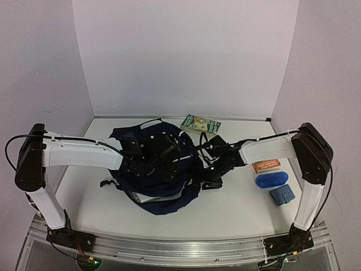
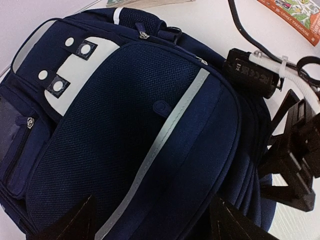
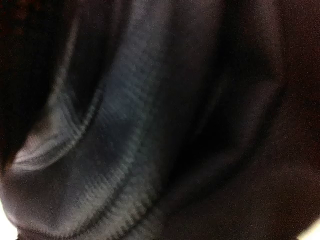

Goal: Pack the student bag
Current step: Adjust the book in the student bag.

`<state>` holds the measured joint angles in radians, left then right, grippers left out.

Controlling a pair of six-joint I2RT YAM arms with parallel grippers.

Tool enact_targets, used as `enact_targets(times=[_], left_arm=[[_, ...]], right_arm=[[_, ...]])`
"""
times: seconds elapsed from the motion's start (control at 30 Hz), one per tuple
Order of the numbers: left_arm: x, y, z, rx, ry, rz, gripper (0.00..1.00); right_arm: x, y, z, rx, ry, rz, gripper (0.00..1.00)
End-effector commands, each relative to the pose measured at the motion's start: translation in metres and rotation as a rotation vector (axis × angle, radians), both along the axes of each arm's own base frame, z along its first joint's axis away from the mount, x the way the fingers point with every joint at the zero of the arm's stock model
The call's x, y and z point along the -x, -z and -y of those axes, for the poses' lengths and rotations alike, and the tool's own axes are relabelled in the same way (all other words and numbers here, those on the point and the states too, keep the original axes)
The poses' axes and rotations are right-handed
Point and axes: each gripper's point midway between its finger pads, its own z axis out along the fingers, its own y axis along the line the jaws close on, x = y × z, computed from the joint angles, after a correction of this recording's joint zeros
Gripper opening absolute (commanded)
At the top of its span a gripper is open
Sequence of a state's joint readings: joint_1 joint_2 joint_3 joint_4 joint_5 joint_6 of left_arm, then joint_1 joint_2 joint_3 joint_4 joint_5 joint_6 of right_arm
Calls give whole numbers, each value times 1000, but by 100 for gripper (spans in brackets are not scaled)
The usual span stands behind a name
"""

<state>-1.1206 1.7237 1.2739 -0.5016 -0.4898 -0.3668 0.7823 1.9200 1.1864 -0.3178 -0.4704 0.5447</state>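
The student bag lies flat in the middle of the table, navy with a white stripe and a white dotted patch. My left gripper hovers over its front pocket, open; its dark fingertips stand wide apart above the fabric, holding nothing. My right gripper is at the bag's right edge. In the left wrist view its black fingers look spread beside the bag. The right wrist view shows only dark blurred bag fabric very close, and no fingers.
A green booklet lies behind the bag. To the right lie an orange book, a blue pouch and a small grey-blue item. White walls close in the table's back and sides.
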Motion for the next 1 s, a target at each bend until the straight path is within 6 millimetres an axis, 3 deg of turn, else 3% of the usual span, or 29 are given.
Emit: enact_targets(times=[0.0,0.13,0.27,0.4,0.5,0.77,0.97], left_arm=[[-1,-17,-13,47,-69,24,78],[2,-13,-7,57,-39,14,78],[9,-16,8,94,42,35,79],[7,-24,5,119,36,70,79],[6,-29,2,156,31,84,80],[8,-19,-19,203,28,2,76],[36,-28,9,233,252,-33,76]], right_arm=[[-12,7,-3,158,46,69,91],[-10,24,1,227,49,78,91],[-10,52,21,334,45,96,77],[-9,57,28,364,44,101,62],[-11,46,26,336,37,115,50],[-21,7,11,85,13,101,0],[-15,-25,-8,-140,-34,108,0]])
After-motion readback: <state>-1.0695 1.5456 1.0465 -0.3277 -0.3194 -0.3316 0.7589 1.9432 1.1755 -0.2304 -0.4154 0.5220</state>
